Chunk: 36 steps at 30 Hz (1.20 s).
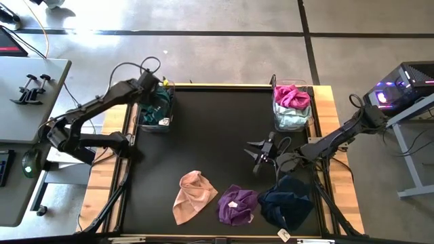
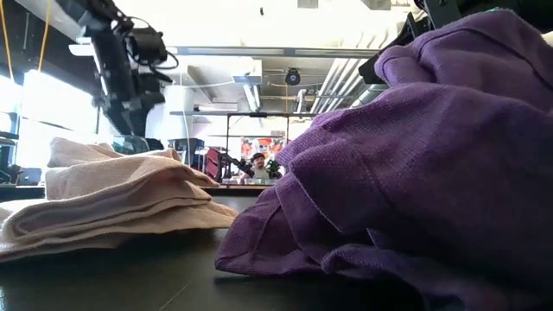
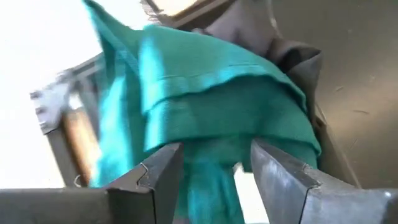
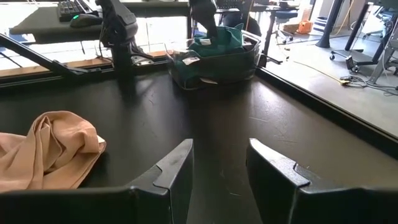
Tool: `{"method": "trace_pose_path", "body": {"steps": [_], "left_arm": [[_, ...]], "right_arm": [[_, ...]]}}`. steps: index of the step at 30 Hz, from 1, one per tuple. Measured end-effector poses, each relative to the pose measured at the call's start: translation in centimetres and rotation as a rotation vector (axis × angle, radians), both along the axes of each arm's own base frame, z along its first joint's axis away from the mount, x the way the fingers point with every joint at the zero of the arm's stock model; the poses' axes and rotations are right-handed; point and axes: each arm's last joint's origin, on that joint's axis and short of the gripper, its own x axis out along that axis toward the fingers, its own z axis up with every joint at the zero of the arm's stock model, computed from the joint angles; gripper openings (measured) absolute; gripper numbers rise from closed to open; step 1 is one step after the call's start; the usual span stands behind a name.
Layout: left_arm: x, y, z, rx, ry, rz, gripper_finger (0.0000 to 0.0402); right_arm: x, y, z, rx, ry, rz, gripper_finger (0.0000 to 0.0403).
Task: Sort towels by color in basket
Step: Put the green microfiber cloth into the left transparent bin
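A dark green towel (image 1: pixel 158 102) (image 3: pixel 211 93) sits on top of the left basket (image 1: pixel 145 124) (image 4: pixel 211 70) at the mat's far left. My left gripper (image 1: pixel 156 90) (image 3: pixel 216 180) is over it, open, with cloth running between its fingers. My right gripper (image 1: pixel 258 154) (image 4: pixel 221 163) hovers open above the bare mat, right of centre. A peach-pink towel (image 1: pixel 193 196) (image 4: pixel 50 149), a purple towel (image 1: pixel 237 205) (image 2: pixel 415 155) and a navy towel (image 1: pixel 288 207) lie crumpled on the mat by its near edge. The right basket (image 1: pixel 310 120) holds a magenta towel (image 1: pixel 291 95) on a pale mint towel (image 1: pixel 291 119). My left gripper comes at the dark green towel from above, over the left basket. A strip of the cloth (image 3: pixel 208 186) passes between the open fingers, and a bright gap shows beside one finger (image 3: pixel 277 177). Whether the fingers touch the cloth, I cannot tell.
The black mat (image 1: pixel 210 135) has free room in its middle and far part. A wooden rim (image 1: pixel 339 169) frames the table. A grey side table (image 1: pixel 27 88) stands on the left and a computer case (image 1: pixel 407 85) on the right. A person shows far off in the low view (image 2: pixel 257 164).
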Motion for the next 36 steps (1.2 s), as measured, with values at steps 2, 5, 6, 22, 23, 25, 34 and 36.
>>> {"method": "trace_pose_path", "body": {"steps": [2,5,6,22,23,25,34,36], "left_arm": [[-0.2,0.0,1.3,0.007,0.026,0.028,0.0178],[-0.2,0.0,2.8,0.056,0.049,0.049,0.0179],[-0.2,0.1,3.0,0.073,0.049,0.054,0.0179],[0.6,1.3,-7.8,-0.050,0.062,0.026,0.0087],[0.7,1.4,-8.2,-0.050,0.069,0.019,0.0081],[0.7,1.5,-8.4,-0.050,0.086,0.003,0.0071],[0.5,1.5,-3.4,0.000,0.108,-0.020,0.0114],[0.2,1.1,-1.6,-0.001,0.113,-0.009,0.0133]], "right_arm": [[0.0,0.0,0.0,0.006,-0.003,-0.001,0.0140],[0.0,0.0,0.0,0.013,-0.007,-0.003,0.0140],[0.0,0.0,0.0,0.013,-0.007,-0.004,0.0140],[0.0,0.0,0.0,0.019,-0.008,-0.005,0.0140],[0.0,0.0,0.0,0.016,-0.007,-0.005,0.0140],[0.0,0.0,0.0,0.013,-0.006,-0.005,0.0140],[0.0,0.0,0.0,0.019,-0.007,-0.007,0.0140],[0.0,0.0,0.0,0.017,-0.006,-0.008,0.0140]]}}
